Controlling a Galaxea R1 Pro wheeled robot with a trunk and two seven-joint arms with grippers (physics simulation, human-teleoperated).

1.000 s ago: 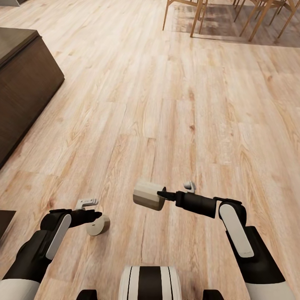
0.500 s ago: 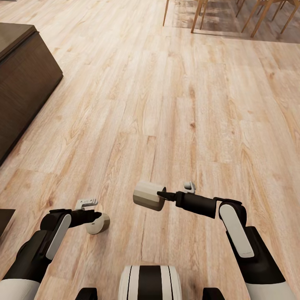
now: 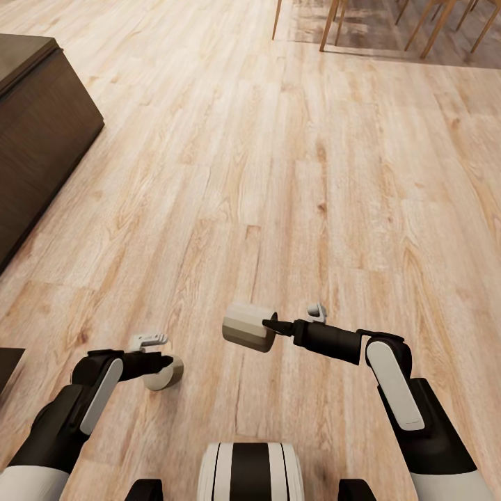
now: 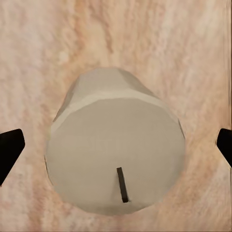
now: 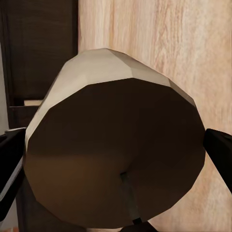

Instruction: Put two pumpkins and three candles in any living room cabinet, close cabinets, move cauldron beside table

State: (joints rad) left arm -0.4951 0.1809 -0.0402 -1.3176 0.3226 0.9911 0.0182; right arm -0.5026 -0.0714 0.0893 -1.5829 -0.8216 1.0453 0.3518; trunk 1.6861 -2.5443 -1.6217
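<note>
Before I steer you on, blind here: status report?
Left claw open over a candle. Right claw shut on another candle. Dark cabinet ahead-left, over open floor.

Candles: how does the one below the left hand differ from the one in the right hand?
The left candle is on the floor below the left hand, its wick end facing the wrist camera in light. The right candle lies sideways ahead of the right hand, its end shadowed. Both are short pale cylinders, only the right one carried above the wooden floor.

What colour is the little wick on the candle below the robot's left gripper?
Dark, nearly black, against the candle's pale grey-beige top; clearest in the left wrist view.
</note>
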